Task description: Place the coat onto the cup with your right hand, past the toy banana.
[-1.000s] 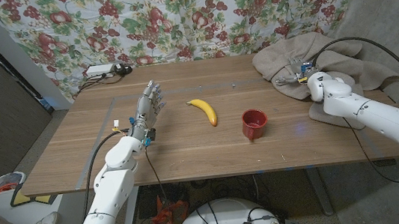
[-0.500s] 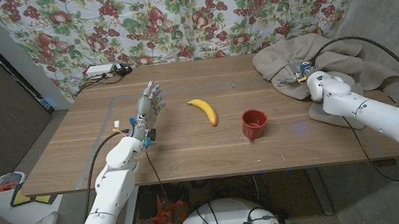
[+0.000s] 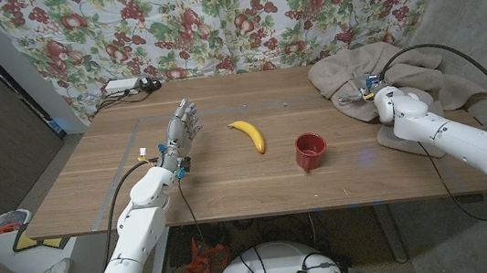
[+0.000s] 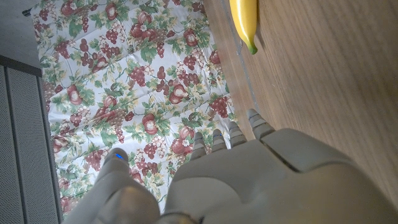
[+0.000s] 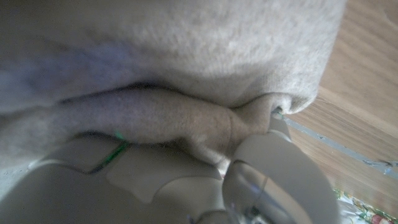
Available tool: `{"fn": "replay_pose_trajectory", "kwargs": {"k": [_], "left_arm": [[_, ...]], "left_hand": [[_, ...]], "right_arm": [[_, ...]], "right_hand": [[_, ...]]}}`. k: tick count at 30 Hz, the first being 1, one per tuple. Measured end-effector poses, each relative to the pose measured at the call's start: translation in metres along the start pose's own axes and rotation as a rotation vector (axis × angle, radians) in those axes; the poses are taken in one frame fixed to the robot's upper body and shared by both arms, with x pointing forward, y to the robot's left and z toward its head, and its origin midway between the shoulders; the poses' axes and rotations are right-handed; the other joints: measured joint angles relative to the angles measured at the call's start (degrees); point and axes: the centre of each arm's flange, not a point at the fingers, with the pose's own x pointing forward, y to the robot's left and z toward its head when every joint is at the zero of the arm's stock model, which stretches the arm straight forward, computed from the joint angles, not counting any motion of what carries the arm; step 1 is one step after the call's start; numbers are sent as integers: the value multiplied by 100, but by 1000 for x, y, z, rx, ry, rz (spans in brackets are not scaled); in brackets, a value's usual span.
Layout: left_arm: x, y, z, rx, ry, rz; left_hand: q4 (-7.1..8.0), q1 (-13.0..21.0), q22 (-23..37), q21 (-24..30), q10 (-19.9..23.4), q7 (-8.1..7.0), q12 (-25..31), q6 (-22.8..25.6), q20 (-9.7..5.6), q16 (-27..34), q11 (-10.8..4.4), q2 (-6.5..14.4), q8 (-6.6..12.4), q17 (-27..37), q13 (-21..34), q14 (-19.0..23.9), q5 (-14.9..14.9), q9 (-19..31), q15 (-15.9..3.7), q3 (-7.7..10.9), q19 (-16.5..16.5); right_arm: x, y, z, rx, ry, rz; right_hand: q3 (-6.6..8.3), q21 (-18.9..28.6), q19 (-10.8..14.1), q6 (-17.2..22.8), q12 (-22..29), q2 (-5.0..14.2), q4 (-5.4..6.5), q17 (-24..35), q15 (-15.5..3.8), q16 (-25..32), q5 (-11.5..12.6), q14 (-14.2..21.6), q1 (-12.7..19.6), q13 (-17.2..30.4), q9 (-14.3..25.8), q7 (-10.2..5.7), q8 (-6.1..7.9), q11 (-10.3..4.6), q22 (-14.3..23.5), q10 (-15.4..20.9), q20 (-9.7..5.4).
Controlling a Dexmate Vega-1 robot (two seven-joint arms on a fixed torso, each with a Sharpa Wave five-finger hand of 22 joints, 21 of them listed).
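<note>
The beige coat (image 3: pixel 392 69) lies bunched at the table's far right corner. My right hand (image 3: pixel 360 95) is on its near left edge. In the right wrist view a fold of the coat (image 5: pixel 168 118) runs between the fingers of my right hand (image 5: pixel 205 180), which are starting to close on it. The red cup (image 3: pixel 310 151) stands upright near the table's middle, left of that hand. The yellow toy banana (image 3: pixel 248 135) lies further left, also seen as the banana (image 4: pixel 244 18) beyond my left hand (image 4: pixel 249 180). My left hand (image 3: pixel 180 131) stands upright with fingers apart, holding nothing.
The wooden table (image 3: pixel 230 179) has bare room around the cup and banana. A white power strip with cables (image 3: pixel 126 86) sits at the far left corner. A flowered curtain (image 3: pixel 212 21) hangs behind. Part of the coat drapes over the table's right edge (image 3: pixel 440 86).
My right hand has shifted slightly to the right, further into the coat's edge. The left hand, cup and banana have not moved.
</note>
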Motion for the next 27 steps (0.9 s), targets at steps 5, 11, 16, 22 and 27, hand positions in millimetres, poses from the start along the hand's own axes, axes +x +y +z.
{"fn": "replay_pose_trajectory", "kwargs": {"k": [5, 11, 16, 22, 27], "left_arm": [[0, 0, 0, -1, -4, 0], [-1, 0, -2, -3, -1, 1], [-1, 0, -3, -7, -4, -1], [-1, 0, -4, -10, -5, -2], [0, 0, -4, -10, -8, -5]], "left_hand": [[0, 0, 0, 0, 0, 0, 0, 0, 0, 0, 0, 0, 0, 0, 0, 0, 0, 0, 0, 0, 0], [0, 0, 0, 0, 0, -22, 0, 21, 0, 0, 0, 0, 0, 0, 0, 0, 0, 0, 0, 0, 0], [0, 0, 0, 0, 0, -22, 0, 21, 0, 0, 0, 0, 34, 0, 0, 0, 0, 0, 0, 0, 0], [-2, 0, 0, 0, 0, -22, 0, 21, 0, 0, 0, 0, 34, 0, 0, 0, 0, 0, 0, -2, 0], [-18, 0, 0, 0, 0, -22, 0, 21, 0, 0, 0, 0, 34, 0, 0, 0, 0, 0, 0, -18, 0]], "right_arm": [[0, 0, 1, 1, -1, 3], [0, 0, 1, 3, 0, 2], [-2, 0, 1, 12, 3, -12], [-4, 0, -1, 16, 11, -25], [-6, 0, -2, 20, 22, -41]], "right_hand": [[56, 0, 90, 124, 92, 46, -9, 42, -54, 66, -2, 131, 90, 58, 5, 2, 37, -1, 2, 161, -28], [131, 0, 228, 365, 236, 127, -37, 118, -136, 201, -5, 340, 265, 130, 41, 10, 136, -72, 2, 381, -103], [209, 0, 377, 564, 370, 190, -79, 202, -229, 308, -42, 512, 447, 213, 90, 31, 191, -134, 2, 563, -193], [309, 53, 533, 718, 503, 231, -114, 278, -300, 420, -60, 668, 698, 215, 142, -1, 243, -219, 1, 749, -266], [372, 86, 739, 861, 592, 242, -117, 375, -351, 531, -63, 898, 934, 380, 201, -42, 286, -306, 27, 919, -363]]}}
